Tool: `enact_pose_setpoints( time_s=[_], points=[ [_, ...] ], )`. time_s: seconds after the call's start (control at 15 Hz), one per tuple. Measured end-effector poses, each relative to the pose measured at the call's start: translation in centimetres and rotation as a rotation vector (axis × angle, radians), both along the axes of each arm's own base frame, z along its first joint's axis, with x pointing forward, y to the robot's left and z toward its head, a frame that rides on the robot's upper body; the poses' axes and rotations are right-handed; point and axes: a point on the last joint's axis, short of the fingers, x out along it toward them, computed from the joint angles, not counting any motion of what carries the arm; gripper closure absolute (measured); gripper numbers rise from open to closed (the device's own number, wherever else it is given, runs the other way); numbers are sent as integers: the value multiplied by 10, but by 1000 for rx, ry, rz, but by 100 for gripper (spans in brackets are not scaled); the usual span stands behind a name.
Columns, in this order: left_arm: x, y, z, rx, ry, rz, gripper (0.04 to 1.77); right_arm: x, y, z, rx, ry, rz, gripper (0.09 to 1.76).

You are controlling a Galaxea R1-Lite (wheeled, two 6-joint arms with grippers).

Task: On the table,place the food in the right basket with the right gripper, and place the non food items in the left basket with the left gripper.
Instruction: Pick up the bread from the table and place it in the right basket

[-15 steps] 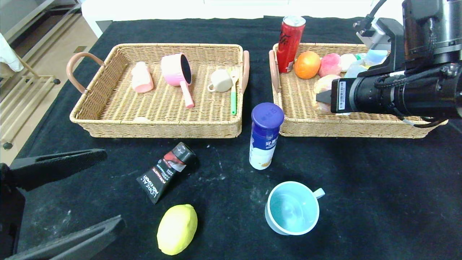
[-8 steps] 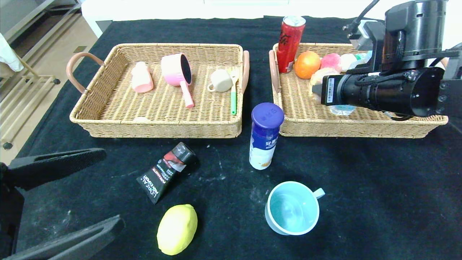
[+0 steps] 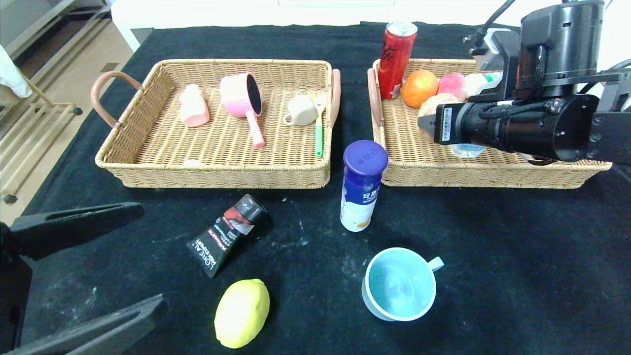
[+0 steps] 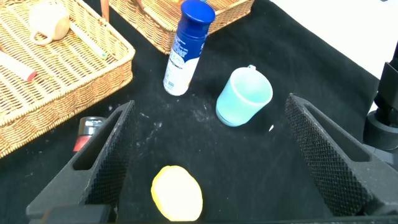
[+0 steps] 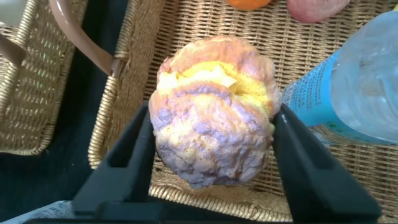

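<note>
A: Near edge first? Left hand (image 4: 205, 155) sits wide open to the left of the yellow lemon (image 3: 242, 312), holding nothing.

B: Yep. Farther back, right hand (image 5: 211, 155) inside the right wicker basket (image 3: 493, 175), fingers flanking the round yellow-purple bun (image 5: 214, 109); gripped or loose, can't tell.
</note>
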Motion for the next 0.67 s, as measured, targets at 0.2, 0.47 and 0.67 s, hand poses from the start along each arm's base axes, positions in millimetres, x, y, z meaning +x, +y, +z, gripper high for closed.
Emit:
enact_pose_setpoints(
  time_s=[0.2, 0.47, 0.67],
  points=[
    [0, 0, 0, 1, 1, 0, 9, -2, 0, 1, 2, -3, 3, 46],
    [1, 0, -1, 3, 5, -1, 9, -3, 0, 2, 0, -5, 5, 34],
    [1, 0, -1, 3, 5, 0, 9, -4, 0, 2, -1, -5, 7, 27]
  ],
)
